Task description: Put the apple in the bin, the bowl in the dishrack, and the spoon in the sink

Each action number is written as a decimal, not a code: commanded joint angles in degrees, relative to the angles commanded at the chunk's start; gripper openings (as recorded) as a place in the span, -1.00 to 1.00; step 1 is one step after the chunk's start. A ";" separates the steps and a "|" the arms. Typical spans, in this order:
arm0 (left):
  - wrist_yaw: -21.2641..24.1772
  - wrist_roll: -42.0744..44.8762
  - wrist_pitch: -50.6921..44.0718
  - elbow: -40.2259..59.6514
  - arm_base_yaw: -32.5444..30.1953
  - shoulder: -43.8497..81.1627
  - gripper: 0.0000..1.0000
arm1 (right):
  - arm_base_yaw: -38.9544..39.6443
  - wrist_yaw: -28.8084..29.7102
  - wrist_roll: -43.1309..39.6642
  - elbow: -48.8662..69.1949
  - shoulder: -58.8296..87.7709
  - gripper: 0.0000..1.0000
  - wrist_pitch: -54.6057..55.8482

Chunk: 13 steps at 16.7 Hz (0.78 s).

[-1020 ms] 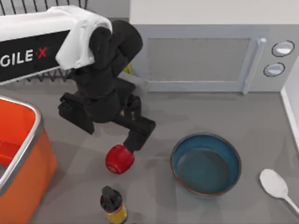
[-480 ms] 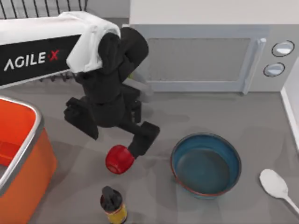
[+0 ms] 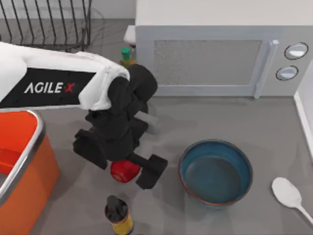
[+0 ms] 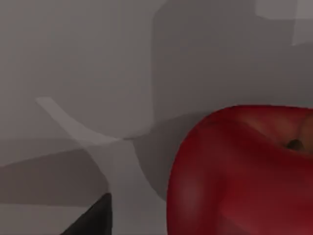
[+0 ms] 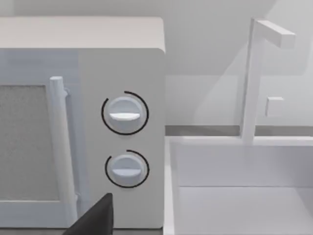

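Observation:
The red apple [image 3: 124,171] rests on the grey table, partly covered by my left gripper [image 3: 122,161]. That gripper is open and lowered over the fruit, one dark finger [image 3: 150,171] on its right side and the other on its left. The left wrist view has the apple [image 4: 244,171] very close. The orange bin [image 3: 35,147] stands at the left edge. To the right sits the blue bowl [image 3: 215,172], with the white spoon [image 3: 288,193] beyond it. The wire dishrack [image 3: 49,24] is at the back left. The sink [image 5: 234,196] lies before my parked right gripper [image 5: 156,232], which is open.
A white microwave [image 3: 215,58] fills the back of the table. A dark-capped yellow bottle [image 3: 118,215] stands just in front of the apple, and a green-capped bottle [image 3: 127,55] sits beside the microwave. Bare table lies between the bowl and the microwave.
My left arm swung toward the table's front and lowered. Its gripper went from just behind the apple to straddling it, uncovering the dishrack. Apple, bowl and spoon stayed put.

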 joint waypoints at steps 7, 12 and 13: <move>-0.05 0.80 0.87 2.75 0.80 3.56 1.00 | 0.00 0.00 0.00 0.00 0.00 1.00 0.00; -0.05 0.80 0.87 2.75 0.80 3.56 0.55 | 0.00 0.00 0.00 0.00 0.00 1.00 0.00; -0.05 0.80 0.87 2.75 0.80 3.56 0.40 | 0.00 0.00 0.00 0.00 0.00 1.00 0.00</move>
